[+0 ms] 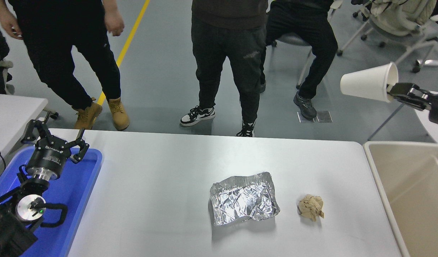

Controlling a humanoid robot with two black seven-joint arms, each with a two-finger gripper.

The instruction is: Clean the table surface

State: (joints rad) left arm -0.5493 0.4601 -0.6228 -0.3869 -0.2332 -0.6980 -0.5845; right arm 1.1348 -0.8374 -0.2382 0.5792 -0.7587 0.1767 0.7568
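Note:
The table surface (162, 167) is a wide glossy white top. On it lie a crumpled sheet of silver foil (243, 203) and, to its right, a small ball of brown paper (311, 207). High at the right edge, well above and beyond the table, my right gripper (393, 91) is shut on the rim of a white paper cup (368, 82) that lies on its side, bottom pointing left. My left gripper (54, 140) stands open over the blue tray at the lower left.
A blue plastic tray (81, 185) sits at the table's left end. A beige bin (412, 192) stands against the right end. Three people (226, 53) stand or sit beyond the far edge. A smaller white table (11, 114) is at the left.

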